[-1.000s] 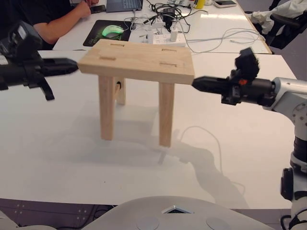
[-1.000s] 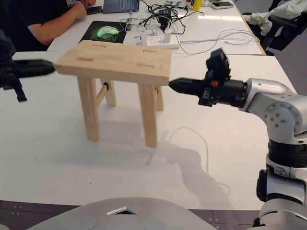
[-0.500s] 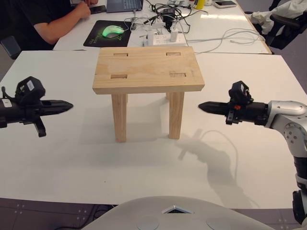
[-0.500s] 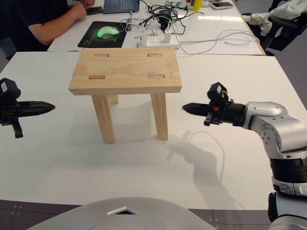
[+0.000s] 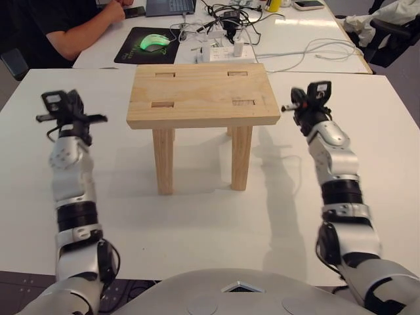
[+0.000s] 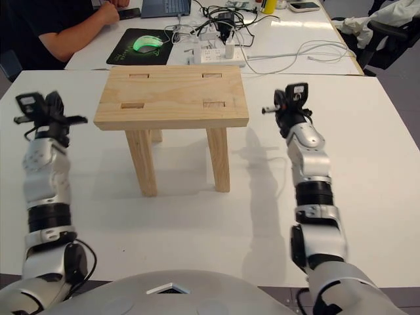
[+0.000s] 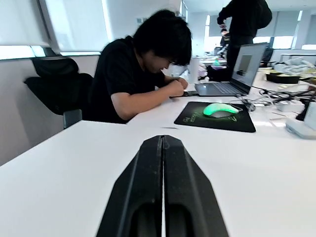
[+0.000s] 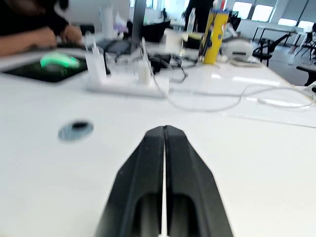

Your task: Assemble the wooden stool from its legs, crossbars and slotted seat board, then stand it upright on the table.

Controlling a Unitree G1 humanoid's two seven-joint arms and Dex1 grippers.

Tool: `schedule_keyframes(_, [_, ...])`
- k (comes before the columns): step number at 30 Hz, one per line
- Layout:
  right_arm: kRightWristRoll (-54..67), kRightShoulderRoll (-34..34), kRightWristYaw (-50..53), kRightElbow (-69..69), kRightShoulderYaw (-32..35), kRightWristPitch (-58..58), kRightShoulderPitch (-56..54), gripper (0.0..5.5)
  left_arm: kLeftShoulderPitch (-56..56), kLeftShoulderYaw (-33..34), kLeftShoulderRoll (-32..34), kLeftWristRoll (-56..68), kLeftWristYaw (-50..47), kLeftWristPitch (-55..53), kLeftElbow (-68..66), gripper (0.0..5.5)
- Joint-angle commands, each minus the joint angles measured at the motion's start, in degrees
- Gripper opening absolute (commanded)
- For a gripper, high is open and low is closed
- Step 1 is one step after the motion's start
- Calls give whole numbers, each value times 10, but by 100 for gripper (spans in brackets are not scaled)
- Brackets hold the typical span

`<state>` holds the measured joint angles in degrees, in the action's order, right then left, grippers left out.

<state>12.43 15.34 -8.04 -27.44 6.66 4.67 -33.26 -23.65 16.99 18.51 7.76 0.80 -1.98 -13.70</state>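
Note:
The wooden stool (image 5: pixel 202 95) stands upright on the white table (image 5: pixel 197 223), its slotted seat board on top and its legs resting on the surface. My left gripper (image 5: pixel 65 111) is held up to the left of the seat, well apart from it, its fingers shut with nothing between them (image 7: pixel 163 143). To the right of the seat my right gripper (image 5: pixel 308 105) is raised the same way, shut and empty (image 8: pixel 164 131). Both grippers point away toward the far table.
The far table holds a power strip (image 5: pixel 220 51) with tangled cables, a green-lit mouse (image 5: pixel 154 42) on a black mat, a laptop and a yellow bottle (image 8: pixel 215 37). A person sits there at the back left. White tabletop lies open all around the stool.
A second ago the stool was held raised between both grippers; now it stands on the table. Both arms have drawn back from its sides and folded up, grippers pointing away.

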Motion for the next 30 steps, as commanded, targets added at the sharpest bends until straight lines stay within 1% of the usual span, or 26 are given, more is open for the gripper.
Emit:
schedule_keyframes(1, [-34, -20, 56, -67, 12, -62, -41, 0, -20, -15, -34, -3, -8, 42, -20, 1])
schedule_keyframes(4, [-47, -28, 55, -104, 6, -87, -51, 0, -25, -25, -35, -12, -4, 57, -35, 1])
schedule_keyframes(9, [-51, -41, 38, -117, 4, -110, -49, 0, -46, -37, -30, -29, -1, 96, -69, 1])
schedule_keyframes(21, [-57, -30, 27, -114, 13, -119, -43, 0, -86, -47, -26, -30, 18, 136, -125, 1])
schedule_keyframes(30, [-64, -24, 26, -86, 11, -118, -20, 0, -91, -54, -32, -29, 24, 149, -133, 1])
